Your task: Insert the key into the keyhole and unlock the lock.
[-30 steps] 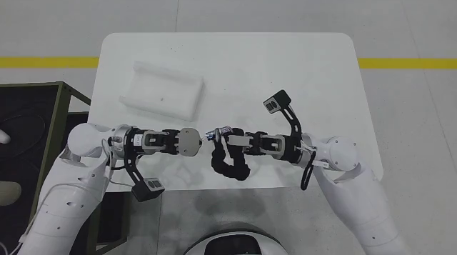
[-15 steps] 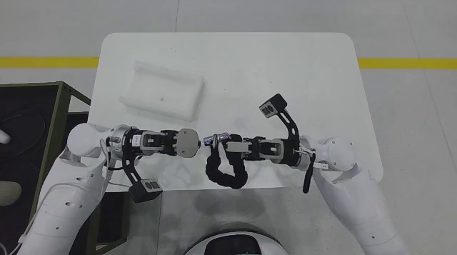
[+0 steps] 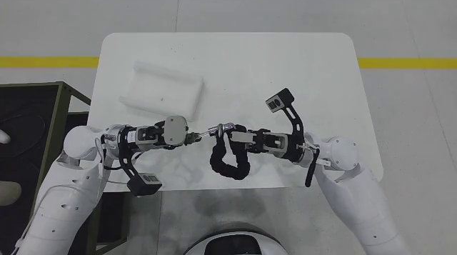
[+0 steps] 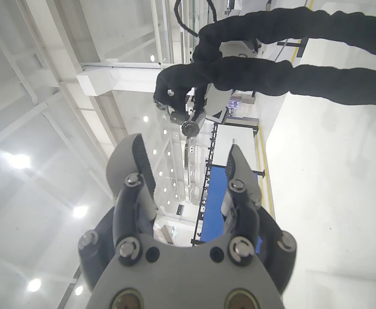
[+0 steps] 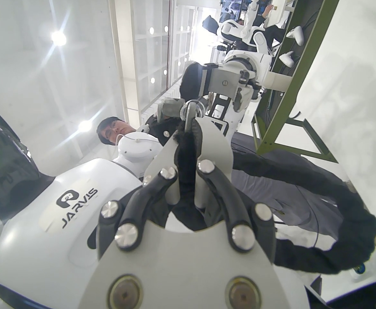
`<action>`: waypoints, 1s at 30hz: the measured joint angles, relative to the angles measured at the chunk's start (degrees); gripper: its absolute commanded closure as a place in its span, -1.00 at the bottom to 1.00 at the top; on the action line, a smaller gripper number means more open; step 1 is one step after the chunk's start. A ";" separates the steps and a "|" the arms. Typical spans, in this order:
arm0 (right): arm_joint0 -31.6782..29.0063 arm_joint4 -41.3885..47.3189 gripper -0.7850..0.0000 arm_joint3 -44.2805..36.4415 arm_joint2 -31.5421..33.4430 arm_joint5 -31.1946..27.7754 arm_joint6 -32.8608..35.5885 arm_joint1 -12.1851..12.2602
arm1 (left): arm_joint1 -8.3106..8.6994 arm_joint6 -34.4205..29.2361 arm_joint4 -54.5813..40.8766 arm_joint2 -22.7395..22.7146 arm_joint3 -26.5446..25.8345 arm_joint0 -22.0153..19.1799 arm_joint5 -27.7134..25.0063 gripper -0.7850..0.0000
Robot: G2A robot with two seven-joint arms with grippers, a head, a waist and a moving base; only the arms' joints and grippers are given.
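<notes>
My right gripper point(image 3: 233, 138) point(image 5: 191, 130) is shut on a black fabric-covered cable lock point(image 3: 230, 163) point(image 5: 303, 181) near the table's front edge. The cable loop point(image 4: 303, 81) hangs toward the robot. The lock's metal cylinder end point(image 3: 224, 128) point(image 4: 189, 126) point(image 5: 189, 109) points at my left gripper point(image 3: 190, 135) point(image 4: 188, 154). A silver key point(image 3: 205, 134) point(image 4: 188, 149) sticks out of that end, edge-on between the left gripper's fingers point(image 4: 142, 162). These stand open and do not visibly touch it.
A white foam tray point(image 3: 163, 87) lies on the white table point(image 3: 300, 62) at the back left. A black box in a green frame point(image 3: 43, 112) stands beside the table's left edge.
The left wrist has turned and drawn back to the left, away from the lock's end. The right gripper has shifted the lock's end slightly right and farther from the robot.
</notes>
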 measured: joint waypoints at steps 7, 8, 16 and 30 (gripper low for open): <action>-0.24 -0.65 1.00 0.16 0.57 0.06 -0.80 0.21 | 0.11 -0.56 -0.99 -0.62 -0.09 1.07 0.27 1.00; -0.26 -0.70 1.00 0.11 0.56 0.05 -0.87 0.22 | 0.13 -0.72 -0.84 -0.66 -0.17 1.13 0.33 1.00; -0.51 -0.69 1.00 -0.14 0.59 -0.33 -1.10 0.39 | 0.24 -1.79 0.84 -0.37 -0.90 1.43 0.67 1.00; -0.65 -2.32 1.00 -0.94 0.84 -0.90 -0.41 0.85 | 0.47 -2.84 2.19 -0.07 -1.69 1.86 0.81 1.00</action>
